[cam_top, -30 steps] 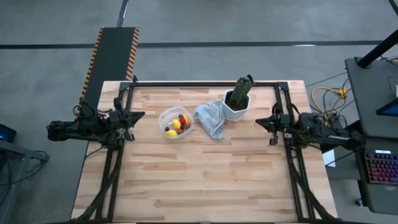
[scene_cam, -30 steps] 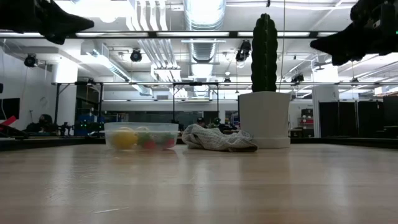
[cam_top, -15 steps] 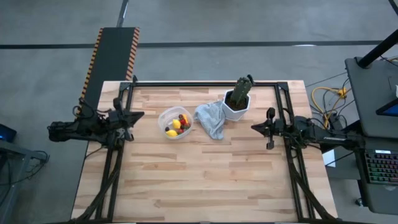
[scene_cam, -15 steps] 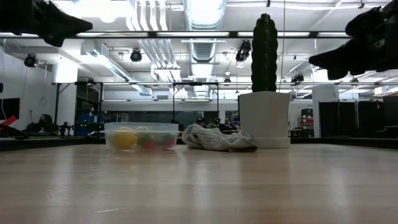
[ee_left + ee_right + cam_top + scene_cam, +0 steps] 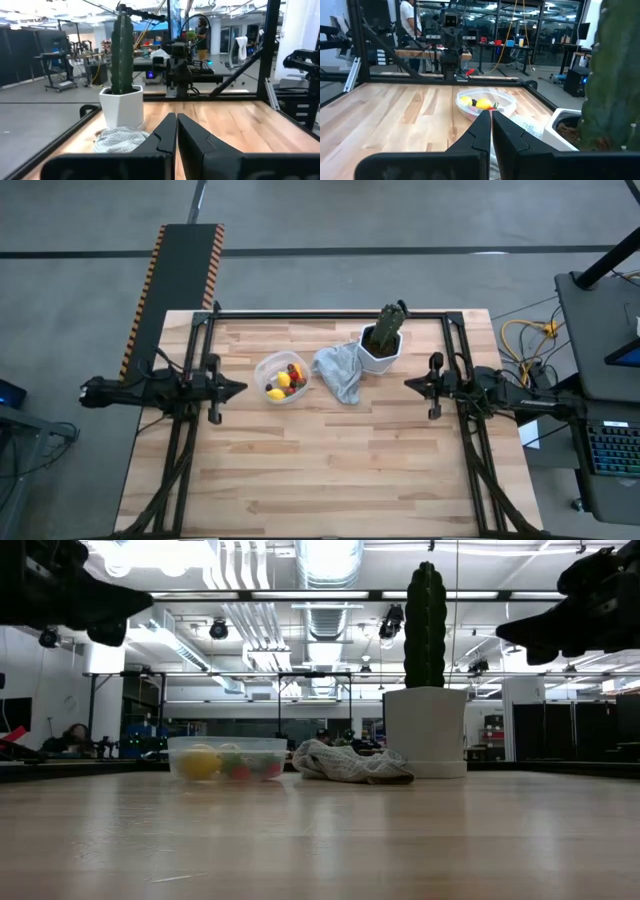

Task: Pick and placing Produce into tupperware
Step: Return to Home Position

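With the produce (image 5: pixel 284 380) in the tupperware (image 5: pixel 260 372) at upper centre, and the left pincer (image 5: pixel 238 388) and right pincer (image 5: pixel 408 384) both pressed together on nothing, the likely risk is the left one, near that container, clipping it and scattering fruit over the worktop (image 5: pixel 330 470).

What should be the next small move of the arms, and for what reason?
Probably just draw the left gripper back to its side and stop. The produce lies inside the tupperware, no piece shows on the table, and both grippers are shut and empty; the right gripper waits at its side.
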You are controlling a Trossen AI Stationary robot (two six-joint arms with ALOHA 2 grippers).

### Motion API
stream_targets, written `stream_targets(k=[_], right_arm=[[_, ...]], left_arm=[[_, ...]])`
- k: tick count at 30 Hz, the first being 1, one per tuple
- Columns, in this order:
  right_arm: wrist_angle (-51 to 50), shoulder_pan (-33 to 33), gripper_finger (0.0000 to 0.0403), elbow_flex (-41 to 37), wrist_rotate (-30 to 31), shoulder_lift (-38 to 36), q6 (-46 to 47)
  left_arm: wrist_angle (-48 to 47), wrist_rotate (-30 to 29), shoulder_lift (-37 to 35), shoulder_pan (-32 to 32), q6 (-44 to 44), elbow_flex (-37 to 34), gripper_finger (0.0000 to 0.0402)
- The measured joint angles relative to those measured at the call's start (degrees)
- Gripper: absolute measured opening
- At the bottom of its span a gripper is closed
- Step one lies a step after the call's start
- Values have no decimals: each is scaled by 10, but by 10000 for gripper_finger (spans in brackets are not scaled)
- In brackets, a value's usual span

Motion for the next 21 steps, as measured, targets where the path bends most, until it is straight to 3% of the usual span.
stream_targets(k=[10,21], right_arm=[[-1,0,8,0,8,0,3],[-17,0,9,0,8,0,3]], left_arm=[[19,29,-3,1,-15,-52,0],[22,33,-2,1,-20,-57,0]])
